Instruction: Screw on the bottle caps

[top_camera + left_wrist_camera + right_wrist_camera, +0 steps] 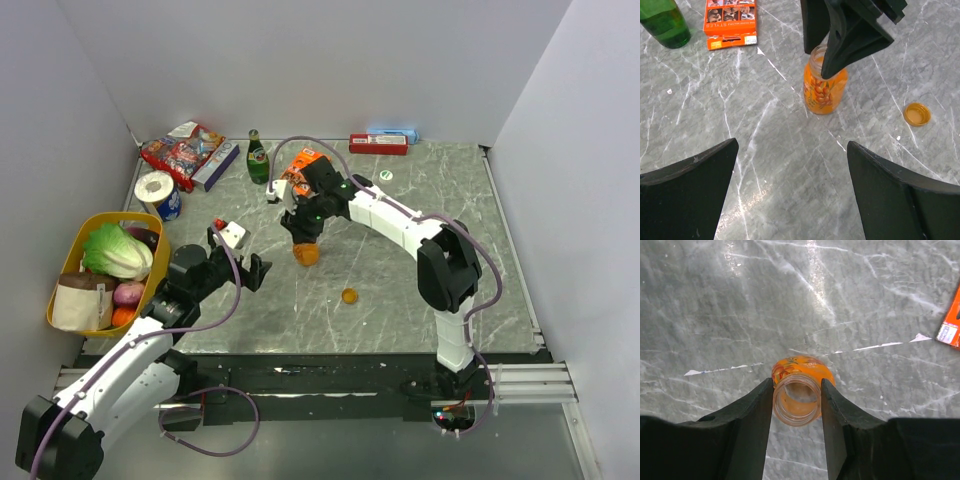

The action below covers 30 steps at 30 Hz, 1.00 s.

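The squat orange bottle (307,254) stands upright and uncapped near the table's middle. My right gripper (305,236) comes down from above, and its jaws are shut on the bottle's clear threaded neck (797,402). In the right wrist view the gripper (797,384) has one finger pressed on each side of the mouth. The orange-brown cap (349,295) lies flat on the table to the bottle's right (917,113). A whitish cap with a green mark (385,176) lies at the back. My left gripper (238,256) hovers open and empty left of the bottle (824,92), with only bare table between its fingers (792,147).
A tall green glass bottle (258,158) and an orange packet (300,165) stand behind the right gripper. At the left are a yellow basket (70,262) of groceries, a roll (157,190) and a snack bag (180,148). A red box (378,144) lies against the back wall.
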Available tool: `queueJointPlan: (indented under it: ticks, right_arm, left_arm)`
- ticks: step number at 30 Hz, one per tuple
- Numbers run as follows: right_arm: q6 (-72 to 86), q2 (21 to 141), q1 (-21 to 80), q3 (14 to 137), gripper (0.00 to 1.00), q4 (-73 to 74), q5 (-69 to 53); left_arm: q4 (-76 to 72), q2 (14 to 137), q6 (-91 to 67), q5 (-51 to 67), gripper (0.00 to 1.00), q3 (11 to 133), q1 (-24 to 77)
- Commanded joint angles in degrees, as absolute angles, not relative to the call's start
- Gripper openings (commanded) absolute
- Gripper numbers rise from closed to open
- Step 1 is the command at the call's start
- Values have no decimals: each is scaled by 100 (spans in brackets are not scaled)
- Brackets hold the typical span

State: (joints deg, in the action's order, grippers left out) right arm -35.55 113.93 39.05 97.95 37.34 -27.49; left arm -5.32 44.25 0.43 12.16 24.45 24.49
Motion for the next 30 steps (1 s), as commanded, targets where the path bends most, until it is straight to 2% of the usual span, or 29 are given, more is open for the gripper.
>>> queueJointPlan:
  ticks: [1,3,5,6,11,14,17,23,24,30]
  right_arm:
    - [-3410,11347,3858,9747,63,3490,-2752]
    - [-3366,11303,3850,9773,74,3480,-2725]
    - [-3305,11242,3823,9843,76,3498,-2699]
    - [-3279,11146,3823,9861,80,3489,-2690]
    - [-3103,10706,3744,10072,81,3656,-2707]
    - [-3181,9927,3753,9801,81,3666,-2786]
    - [-3523,8926,3753,8564,76,3185,-2664]
    - [-5078,7403,3814,5786,52,2865,-2900]
    - [-5280,7331,3867,5548,46,2909,-2953]
    - [-6213,7611,3999,4764,38,3120,-2927]
  left_arm:
    - [-747,4447,61,1345,96,2584,2408]
    - [-764,4447,62,1362,96,2575,2400]
    - [-765,4447,53,1371,96,2575,2399]
    - [-765,4447,61,1371,96,2584,2399]
    - [-782,4465,88,1371,96,2575,2399]
    - [-809,4491,97,1389,96,2610,2391]
    - [-826,4509,175,1459,96,2672,2382]
    - [-817,4588,614,1871,99,2847,2382]
    - [-791,4597,641,1924,99,2891,2382]
    - [-466,4720,896,2399,93,3138,2382]
